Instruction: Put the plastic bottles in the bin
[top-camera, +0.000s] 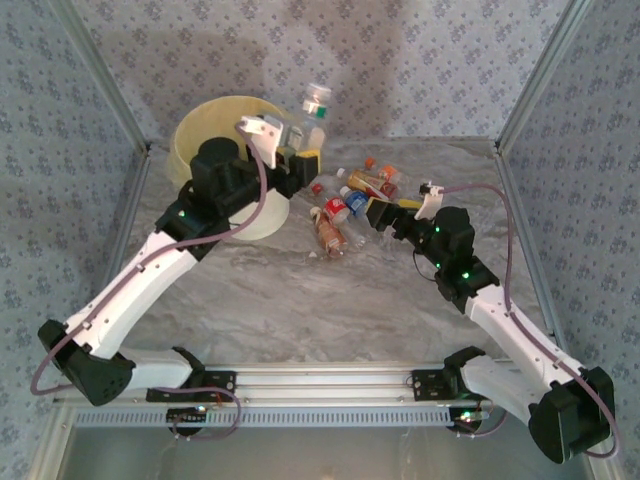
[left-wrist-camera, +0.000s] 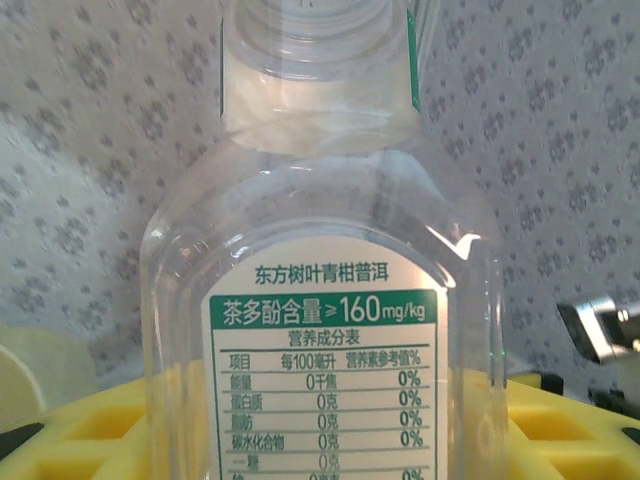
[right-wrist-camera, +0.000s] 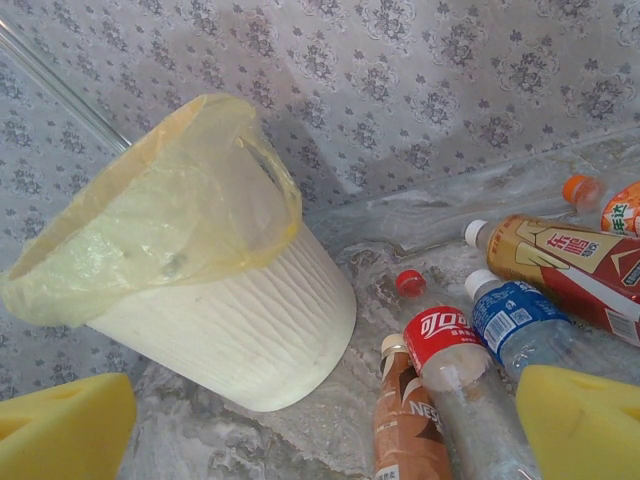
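Now | left gripper (top-camera: 308, 152) pinches clear plastic bottle (left-wrist-camera: 330, 300) — green-white label "东方树叶青柑普洱" — raised beside round cream-yellow bin (top-camera: 188, 132) | right gripper (top-camera: 372, 210) spread wide

Desk: So bottle (left-wrist-camera: 320, 300) is clear glossy plastic w/ smooth label?
Photog: Yes. The bin (right-wrist-camera: 250, 330) is matt cream plastic, rippled wall; liner bag (right-wrist-camera: 180, 220) thin, translucent. The counter (top-camera: 300, 300) is marble-look, slight sheen. The pads (right-wrist-camera: 575, 420) on right gripper (right-wrist-camera: 325, 435) are matt yellow, foam-like.

Cap and base of the bottle (left-wrist-camera: 320, 300) run off my left wrist view, and my left arm (top-camera: 160, 265) hides part of the bin (top-camera: 195, 125).
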